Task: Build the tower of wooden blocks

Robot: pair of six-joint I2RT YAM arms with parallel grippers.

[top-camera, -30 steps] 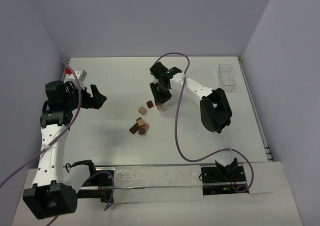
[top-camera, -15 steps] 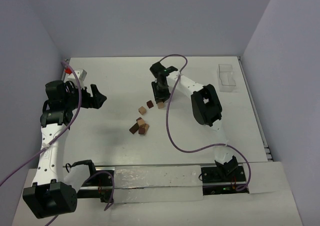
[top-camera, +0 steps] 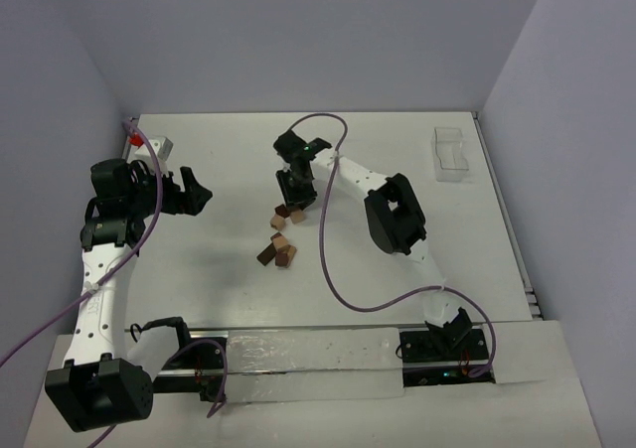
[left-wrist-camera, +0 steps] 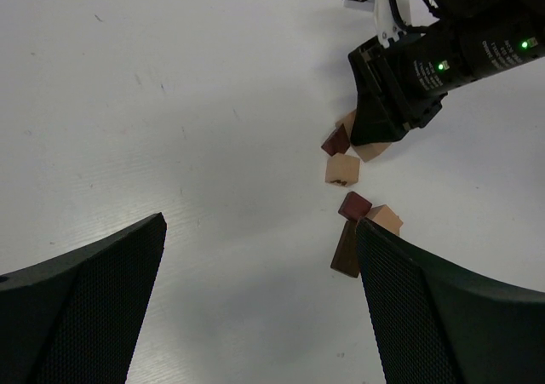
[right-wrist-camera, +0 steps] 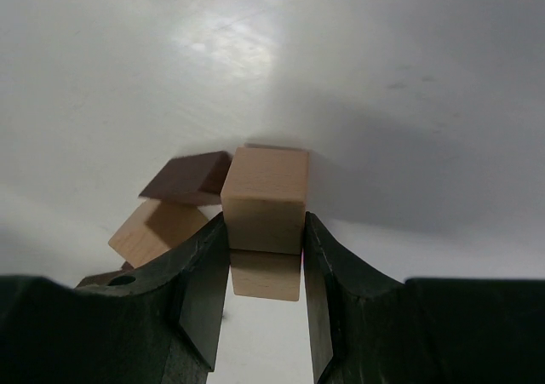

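My right gripper (top-camera: 295,192) is shut on a light tan wood block (right-wrist-camera: 265,198). A second tan face (right-wrist-camera: 266,275) shows right under it between the fingers; I cannot tell whether it is another cube. A dark brown block (right-wrist-camera: 187,180) and a tan block (right-wrist-camera: 157,229) lie just left of the held block. In the top view more wood blocks lie loose: one tan (top-camera: 279,222) and a small cluster (top-camera: 277,249). No tower shows. My left gripper (top-camera: 194,192) is open and empty, well left of the blocks. Its view shows the blocks (left-wrist-camera: 341,169) and my right gripper (left-wrist-camera: 383,120).
A clear plastic tray (top-camera: 452,153) stands at the back right. A small white and red object (top-camera: 149,147) sits at the back left corner. A purple cable (top-camera: 333,269) loops over the table beside the right arm.
My right gripper has moved left with the tan block, from close by to right beside the dark brown and tan blocks. The left arm has not moved.
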